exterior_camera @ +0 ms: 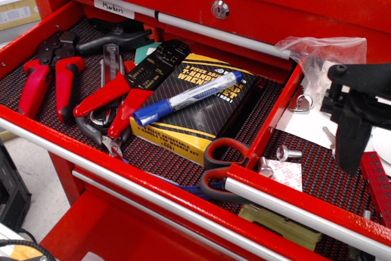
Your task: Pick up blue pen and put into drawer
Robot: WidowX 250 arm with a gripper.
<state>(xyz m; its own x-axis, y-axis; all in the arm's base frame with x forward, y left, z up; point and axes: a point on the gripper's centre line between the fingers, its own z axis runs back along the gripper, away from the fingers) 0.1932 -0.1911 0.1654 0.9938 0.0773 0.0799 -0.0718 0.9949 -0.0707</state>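
Observation:
The blue pen (190,97) lies slanted on top of a black-yellow wrench box (201,123) in the left open drawer, blue cap toward the front. The drawer (293,186) with the silver pull rail is open at the right; it holds a red-black mesh liner, keys (300,102), a bolt (288,152), a clear plastic bag (321,53) and white paper. My black gripper (350,151) hangs over this right drawer, well to the right of the pen and not touching it. Its jaws are not clearly shown.
The left drawer also holds red-handled pliers (107,95), a red-handled crimper (43,80) and red-black scissors (221,162) at its front right corner. A red divider wall (278,114) separates the two drawers. A shut drawer with a lock (220,9) sits above.

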